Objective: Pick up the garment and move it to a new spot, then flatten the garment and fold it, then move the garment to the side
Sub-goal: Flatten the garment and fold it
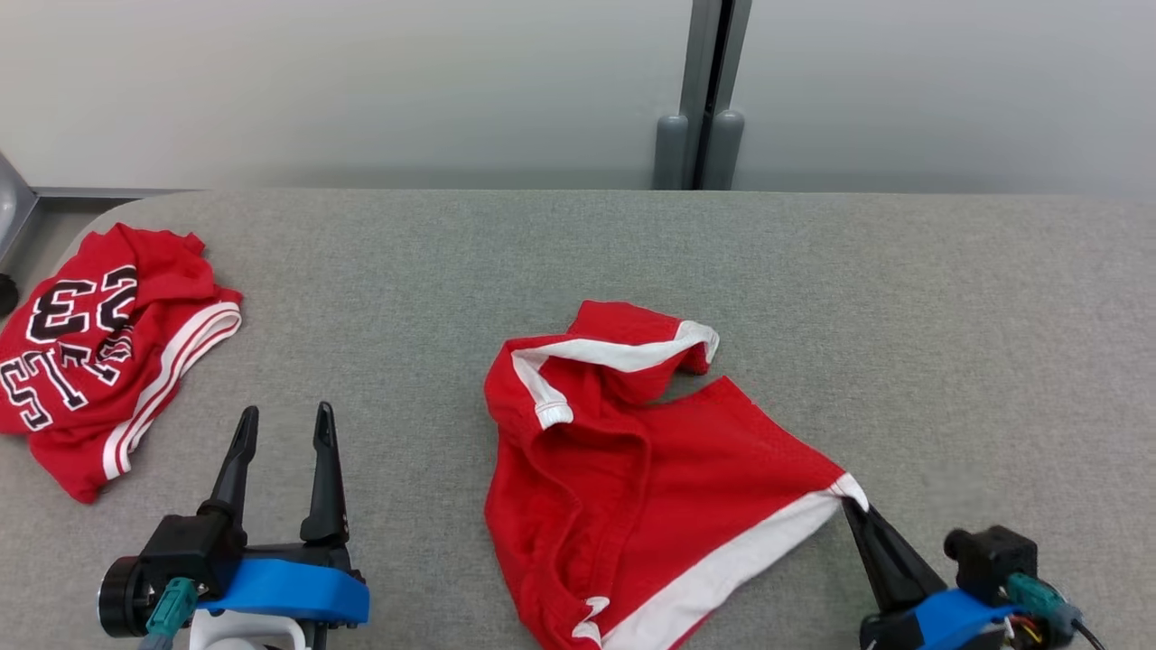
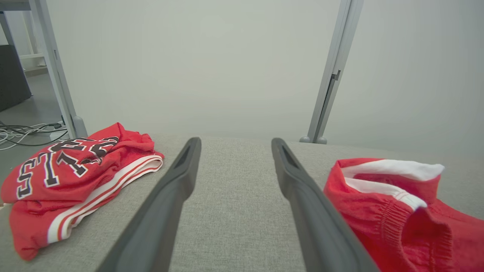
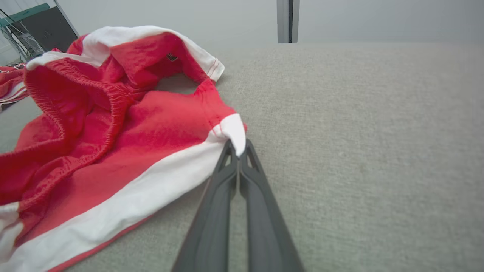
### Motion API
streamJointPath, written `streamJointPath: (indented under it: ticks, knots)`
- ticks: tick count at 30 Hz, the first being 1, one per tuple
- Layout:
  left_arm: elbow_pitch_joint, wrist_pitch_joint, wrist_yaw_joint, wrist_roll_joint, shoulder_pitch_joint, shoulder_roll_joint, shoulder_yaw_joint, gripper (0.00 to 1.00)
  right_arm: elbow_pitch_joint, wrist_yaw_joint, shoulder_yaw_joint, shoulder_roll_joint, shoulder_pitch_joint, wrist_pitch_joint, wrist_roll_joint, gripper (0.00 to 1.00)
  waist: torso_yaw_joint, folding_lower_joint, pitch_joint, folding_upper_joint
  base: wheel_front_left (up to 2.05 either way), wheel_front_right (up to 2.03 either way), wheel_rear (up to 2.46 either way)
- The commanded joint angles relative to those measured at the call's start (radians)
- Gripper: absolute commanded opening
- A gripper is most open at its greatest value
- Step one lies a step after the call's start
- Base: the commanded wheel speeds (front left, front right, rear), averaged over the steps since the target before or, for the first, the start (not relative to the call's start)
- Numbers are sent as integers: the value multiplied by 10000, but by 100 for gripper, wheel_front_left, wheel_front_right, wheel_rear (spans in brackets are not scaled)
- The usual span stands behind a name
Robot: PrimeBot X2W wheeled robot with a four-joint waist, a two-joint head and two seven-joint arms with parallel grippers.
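Right, over at the bench's (image 1: pixel 948 298) left edge a red numbered jersey (image 1: pixel 99 361) lies bunched in a heap, and nothing is touching it. Next along, near the front edge, the left gripper (image 1: pixel 285 411) hovers with its two dark fingers spread wide and bare grey cloth between them, so it is holding nothing. On to the middle of the bench, towards the front edge, and here is the garment itself, a pair of red shorts (image 1: pixel 632 469) with white trim. It is rumpled: the elastic waistband gapes open and one leg is doubled back on itself towards the far edge. Across to the right, the white-banded hem runs out to a corner, and the right gripper (image 1: pixel 853 507) has it, fingers pinched tight together on that white tip, low over the bench. So where does that leave the job? By the look of it, early. The shorts sit on the cloth in a loose pile, not spread, not folded, not set aside. This pinch reads as part of a lift or a pull to straighten that leg; which one, and how far along, I cannot tell. Flattening, folding and the shift to the side all appear to be left.
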Motion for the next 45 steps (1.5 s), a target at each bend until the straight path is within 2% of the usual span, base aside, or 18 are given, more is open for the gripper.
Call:
streamJointPath:
  ticks: [1,4,5,6,7,15,20,25,27,32,38,39,40,41,45]
  knots:
    - [-19,-30,-21,40,14,-8,21,100,-184,2,-190,-41,249,54,-58,0,-67,1,-22,0,0,0,0]
    - [-23,-30,-21,58,16,-9,5,100,-477,2,-646,85,928,281,-198,0,-139,1,-14,0,0,0,0]
    - [-15,-30,-21,50,14,-13,-8,100,-562,2,-783,117,1076,334,-309,8,-152,1,-11,0,0,0,0]
    - [-4,-30,-21,39,9,-14,-14,100,-674,2,-962,199,1156,323,-378,39,-166,1,-10,0,0,0,0]
    - [12,-30,-21,27,2,-14,-13,100,-757,2,-1077,292,1212,326,-424,100,-179,1,-12,0,0,0,0]
    - [91,-30,-21,33,92,118,-83,100,-1892,2,-1581,826,1031,34,-1081,100,-187,1,-181,0,0,0,0]
    - [115,-30,-21,27,38,172,-128,100,-1915,2,-853,1039,469,-32,-1562,100,-134,1,-202,0,0,0,0]
    - [91,-30,-21,46,15,163,-233,100,-1087,2,433,1026,-638,-28,-1846,100,41,1,-194,0,0,0,0]
    - [94,-30,-21,30,-25,174,-241,100,-845,2,641,1005,-909,-30,-1894,100,91,1,-176,0,0,0,0]
    - [110,-30,-21,-26,-155,162,-350,100,663,2,1578,831,-2024,125,-2032,100,432,1,-49,0,0,0,0]
    - [129,-30,-20,-90,-241,114,-410,100,2585,2,2157,874,-3091,52,-2023,100,793,1,173,0,0,0,0]
    - [142,-30,-20,-90,-261,104,-425,100,2863,2,2234,931,-3260,36,-1956,45,837,1,202,0,0,0,0]
    - [148,-30,-20,-94,-293,96,-450,100,3108,2,2302,982,-3453,23,-1902,13,884,1,234,0,0,0,0]
    - [150,-30,-20,-90,-311,93,-445,100,3346,2,2393,1047,-3629,22,-1852,0,917,1,265,0,0,0,0]
    - [146,-30,-21,-88,-390,58,-427,100,3758,2,2569,1263,-4374,-36,-1480,0,1017,1,371,0,0,0,0]
